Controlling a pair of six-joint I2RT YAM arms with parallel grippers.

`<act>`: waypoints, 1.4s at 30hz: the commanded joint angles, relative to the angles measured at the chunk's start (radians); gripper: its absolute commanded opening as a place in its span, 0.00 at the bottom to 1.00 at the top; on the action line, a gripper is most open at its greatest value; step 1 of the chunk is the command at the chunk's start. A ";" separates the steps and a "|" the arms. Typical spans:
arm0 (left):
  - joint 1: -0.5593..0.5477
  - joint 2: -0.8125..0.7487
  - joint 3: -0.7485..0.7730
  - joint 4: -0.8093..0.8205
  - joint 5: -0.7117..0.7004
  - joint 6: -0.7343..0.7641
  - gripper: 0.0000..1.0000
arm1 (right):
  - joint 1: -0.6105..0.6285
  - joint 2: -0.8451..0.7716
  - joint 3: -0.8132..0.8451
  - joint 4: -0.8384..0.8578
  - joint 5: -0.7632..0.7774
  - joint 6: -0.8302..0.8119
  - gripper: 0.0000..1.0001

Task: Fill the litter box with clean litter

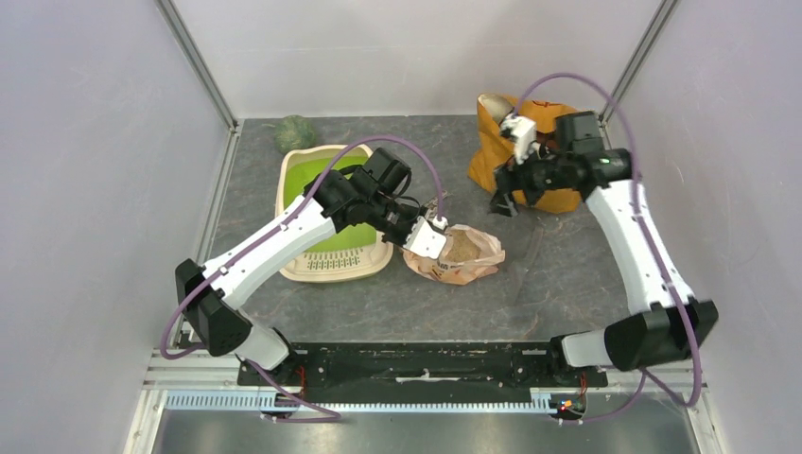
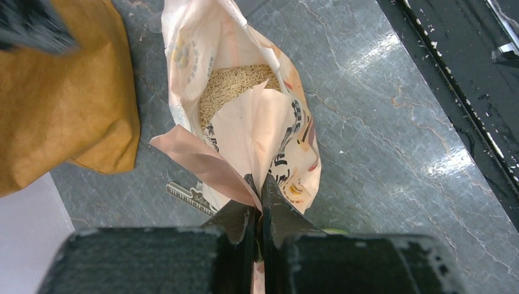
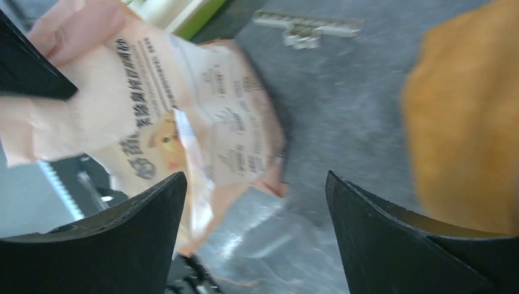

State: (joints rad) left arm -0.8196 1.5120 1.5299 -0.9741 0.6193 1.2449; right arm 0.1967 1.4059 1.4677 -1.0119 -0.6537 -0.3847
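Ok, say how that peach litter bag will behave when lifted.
Probably floppy: the peach bag is creased film, folding where the left gripper pinches it. Likely saggy, with litter pooled inside. Its open mouth could spill if tipped.

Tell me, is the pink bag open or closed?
Open. The bag gapes and litter shows inside; the left fingers pinch its edge.

The cream rectangular plastic litter box (image 1: 331, 268) sits left of centre on the grey stone-patterned table (image 1: 567, 284). Just right of its near end lies the peach printed plastic bag (image 1: 478, 267), with pale litter granules (image 1: 462, 246) inside. The mustard-yellow fabric bag (image 1: 487, 151) stands far right, and a green round ball (image 1: 295, 132) lies behind the box.
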 commanded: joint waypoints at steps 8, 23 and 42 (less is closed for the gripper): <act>-0.004 0.008 0.046 0.002 0.039 -0.055 0.02 | -0.336 -0.215 -0.149 -0.355 -0.028 -0.943 0.84; -0.004 0.037 0.101 -0.039 0.037 -0.030 0.02 | -0.441 0.079 -0.318 -0.361 -0.017 -1.756 0.94; -0.004 0.051 0.130 -0.051 0.051 -0.056 0.02 | -0.235 0.235 -0.381 0.014 0.298 -1.332 0.97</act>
State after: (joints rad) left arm -0.8196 1.5707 1.6165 -1.0183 0.6117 1.2335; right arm -0.0837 1.5974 1.0554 -1.1027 -0.4484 -1.9034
